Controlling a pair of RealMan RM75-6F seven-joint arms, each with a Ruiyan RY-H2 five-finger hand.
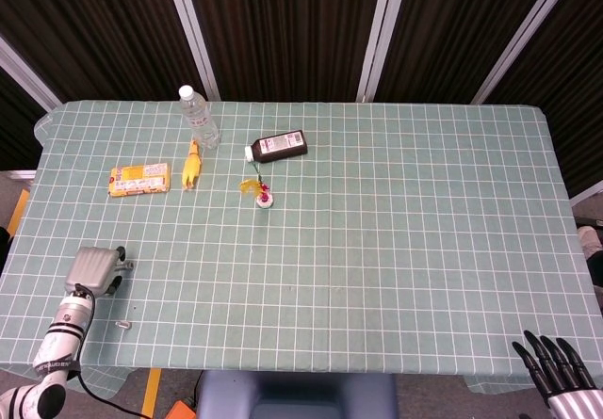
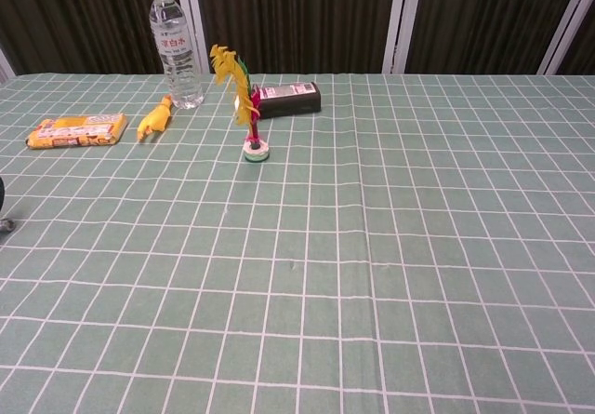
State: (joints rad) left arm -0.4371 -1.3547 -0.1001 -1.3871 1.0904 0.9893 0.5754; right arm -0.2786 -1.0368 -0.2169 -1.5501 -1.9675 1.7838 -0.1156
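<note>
My left hand (image 1: 91, 270) hovers low over the table's near left corner, its grey back turned up and its dark fingertips showing at its right side. A small metal bolt (image 1: 123, 265) sticks out at its right side; whether the hand holds it cannot be told. A second bolt (image 1: 122, 324) lies on the cloth just nearer. In the chest view a bolt (image 2: 5, 225) and a bit of a dark finger show at the left edge. My right hand (image 1: 556, 374) is at the bottom right, off the table's near edge, dark fingers spread and holding nothing.
At the far left stand a water bottle (image 1: 198, 115), a yellow toy (image 1: 191, 165), a yellow snack pack (image 1: 139, 179), a black bottle lying flat (image 1: 280, 146) and a feathered shuttlecock (image 1: 261, 193). The green checked table (image 1: 396, 240) ends at dark curtains.
</note>
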